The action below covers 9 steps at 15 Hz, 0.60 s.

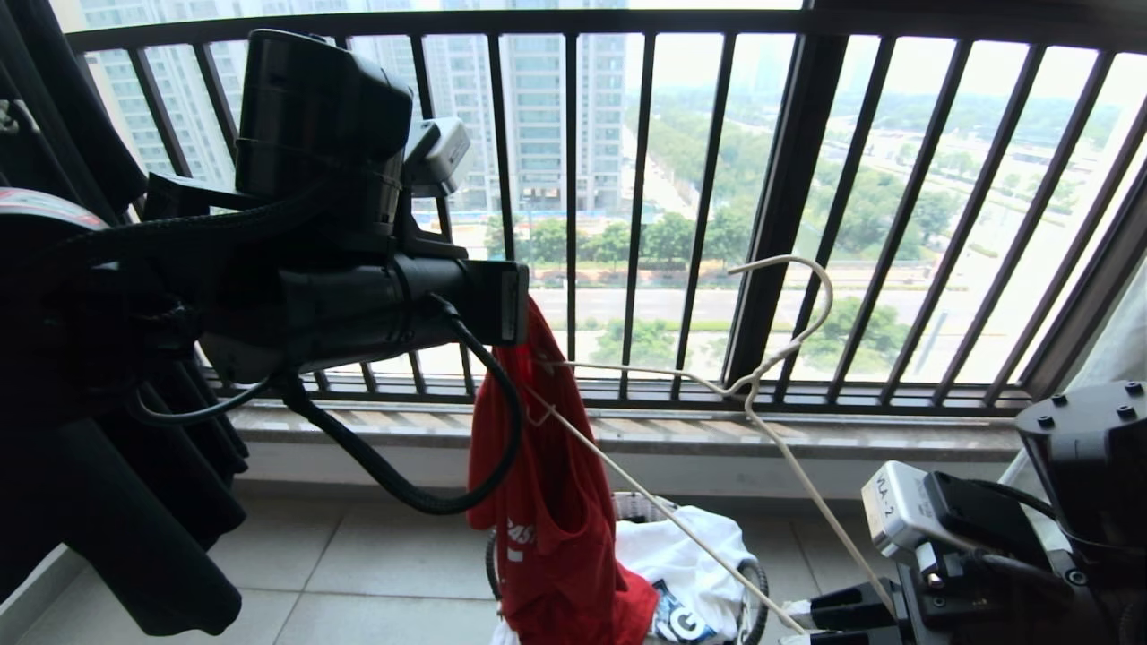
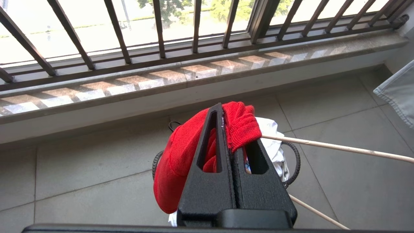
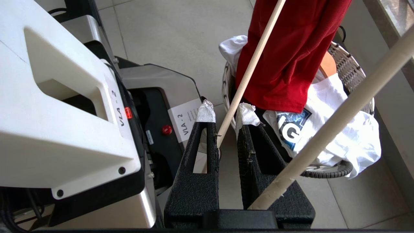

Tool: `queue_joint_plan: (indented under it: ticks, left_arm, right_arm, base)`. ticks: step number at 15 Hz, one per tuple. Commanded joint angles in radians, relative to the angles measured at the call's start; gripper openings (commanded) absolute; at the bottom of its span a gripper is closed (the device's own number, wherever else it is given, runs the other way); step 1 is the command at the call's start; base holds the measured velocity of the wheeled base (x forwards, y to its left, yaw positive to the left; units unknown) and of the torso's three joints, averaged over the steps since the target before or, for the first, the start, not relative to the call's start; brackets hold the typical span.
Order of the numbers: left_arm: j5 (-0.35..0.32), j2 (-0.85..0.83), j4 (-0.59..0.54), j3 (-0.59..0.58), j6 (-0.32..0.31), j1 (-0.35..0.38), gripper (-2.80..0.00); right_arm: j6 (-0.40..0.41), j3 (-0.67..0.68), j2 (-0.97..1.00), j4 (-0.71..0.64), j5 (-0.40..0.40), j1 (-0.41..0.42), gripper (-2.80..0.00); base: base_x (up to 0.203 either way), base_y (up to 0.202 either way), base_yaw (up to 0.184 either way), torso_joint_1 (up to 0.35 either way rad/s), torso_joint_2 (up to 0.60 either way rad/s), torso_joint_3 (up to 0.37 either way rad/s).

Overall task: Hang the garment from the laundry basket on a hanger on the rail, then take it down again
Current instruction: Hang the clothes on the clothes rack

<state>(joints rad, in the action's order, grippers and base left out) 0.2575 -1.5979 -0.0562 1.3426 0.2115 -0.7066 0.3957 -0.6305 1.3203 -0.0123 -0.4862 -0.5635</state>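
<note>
The red garment [image 1: 556, 502] hangs from my left gripper [image 1: 524, 313], which is shut on its ribbed neck edge [image 2: 241, 126]. Its lower part reaches into the laundry basket [image 1: 755, 582] on the floor. Low on the right, my right gripper [image 1: 811, 620] holds the thin white hanger [image 1: 789, 358] by its bottom corner. The taped fingertips [image 3: 207, 111] sit on either side of the wire [image 3: 249, 74]. One hanger arm runs leftward into the garment's neck [image 2: 339, 149], and the hook points up toward the window. The rail is out of view.
A black barred railing [image 1: 780, 206] and stone sill [image 1: 627, 430] run close behind. Black clothing [image 1: 134, 502] hangs at the left. A white printed T-shirt [image 3: 339, 129] fills the basket. A pale grey-blue cloth [image 2: 397, 94] hangs at the right. My own base [image 3: 64, 97] is beside the basket.
</note>
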Motion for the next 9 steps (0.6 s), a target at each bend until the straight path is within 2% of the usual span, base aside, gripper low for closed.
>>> queue_joint_plan:
  ticks: [1,6,9]
  left_arm:
    - [0.013,-0.039,0.013,0.001,-0.003,0.019,-2.80]
    - [0.009,-0.059,0.064,0.003,0.005,0.025,-2.80]
    - [0.004,-0.031,0.055,-0.004,0.005,0.005,-2.80]
  right_arm:
    - [0.004,0.011,-0.006,-0.001,-0.003,-0.025,-2.80]
    - [0.003,0.023,-0.003,-0.003,-0.005,-0.072,-2.80]
    - [-0.003,0.018,0.005,0.002,0.004,-0.064,-2.80]
  base:
    - [0.000,0.000,0.000,0.000,0.00,0.000]
    - [0.000,0.000,0.000,0.000,0.00,0.000]
    - [0.000,0.000,0.000,0.000,0.00,0.000]
